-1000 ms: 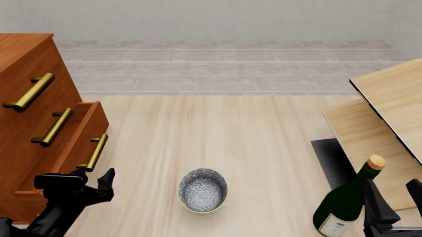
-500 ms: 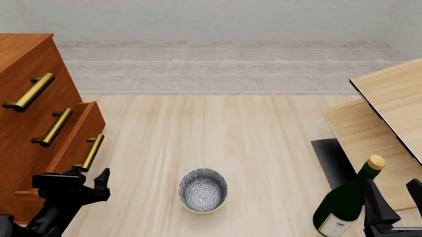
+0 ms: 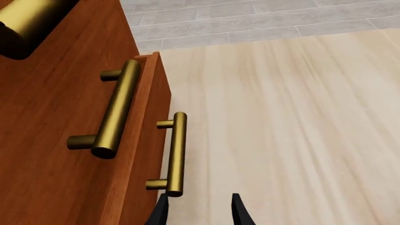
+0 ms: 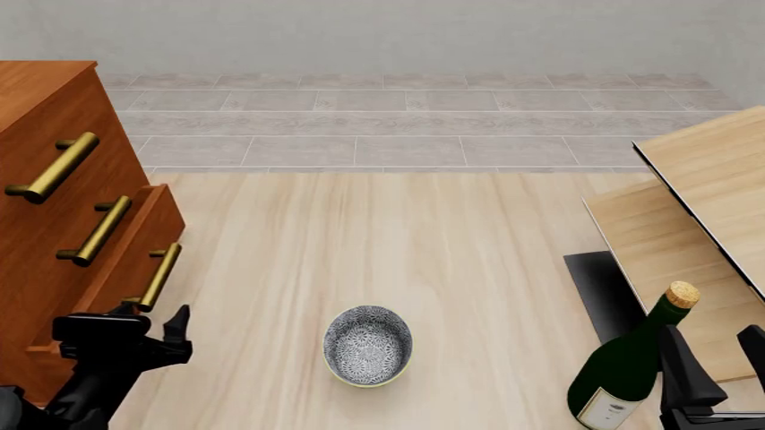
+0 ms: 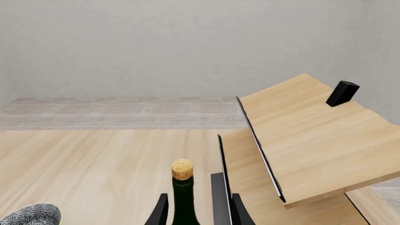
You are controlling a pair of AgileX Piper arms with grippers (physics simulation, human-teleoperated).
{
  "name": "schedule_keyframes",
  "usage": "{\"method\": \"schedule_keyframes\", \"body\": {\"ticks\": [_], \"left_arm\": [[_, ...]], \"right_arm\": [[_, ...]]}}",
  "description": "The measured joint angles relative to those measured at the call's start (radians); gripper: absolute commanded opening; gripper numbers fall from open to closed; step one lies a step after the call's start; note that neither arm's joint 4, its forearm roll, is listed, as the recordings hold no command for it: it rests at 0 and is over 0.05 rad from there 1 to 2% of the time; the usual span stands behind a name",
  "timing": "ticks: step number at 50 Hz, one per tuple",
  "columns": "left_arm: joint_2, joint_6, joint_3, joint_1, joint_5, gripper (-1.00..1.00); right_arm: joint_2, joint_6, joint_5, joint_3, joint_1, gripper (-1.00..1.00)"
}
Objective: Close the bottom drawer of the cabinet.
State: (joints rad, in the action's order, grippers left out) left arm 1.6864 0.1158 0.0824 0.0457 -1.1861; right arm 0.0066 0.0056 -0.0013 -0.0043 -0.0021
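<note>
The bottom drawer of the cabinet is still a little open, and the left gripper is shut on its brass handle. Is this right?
Not quite. The bottom drawer is a little open, but the left gripper is not shut on its brass handle. The left wrist view shows its fingers spread, with nothing between them, at the handle's near end.

The cabinet looks like reddish-brown wood with a smooth satin finish, its grain faint; the bottom drawer has the same finish. Its bar handle reads as brushed brass-gold metal with a soft sheen. The table is pale, matt wood with long streaks. At 6 o'clock sits a glazed patterned bowl; at 4 o'clock, a glossy dark-green glass bottle with a rough cork.
</note>
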Motion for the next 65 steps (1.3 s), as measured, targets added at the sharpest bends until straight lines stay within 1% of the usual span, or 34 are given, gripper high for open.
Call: {"method": "schedule_keyframes", "body": {"ticks": [28, 65], "left_arm": [[0.032, 0.048, 0.013, 0.056, -0.024, 1.00], [0.056, 0.069, 0.037, 0.124, -0.028, 1.00]], "right_arm": [[0.004, -0.005, -0.001, 0.000, 0.004, 1.00], [-0.002, 0.000, 0.004, -0.003, 0.001, 1.00]]}}
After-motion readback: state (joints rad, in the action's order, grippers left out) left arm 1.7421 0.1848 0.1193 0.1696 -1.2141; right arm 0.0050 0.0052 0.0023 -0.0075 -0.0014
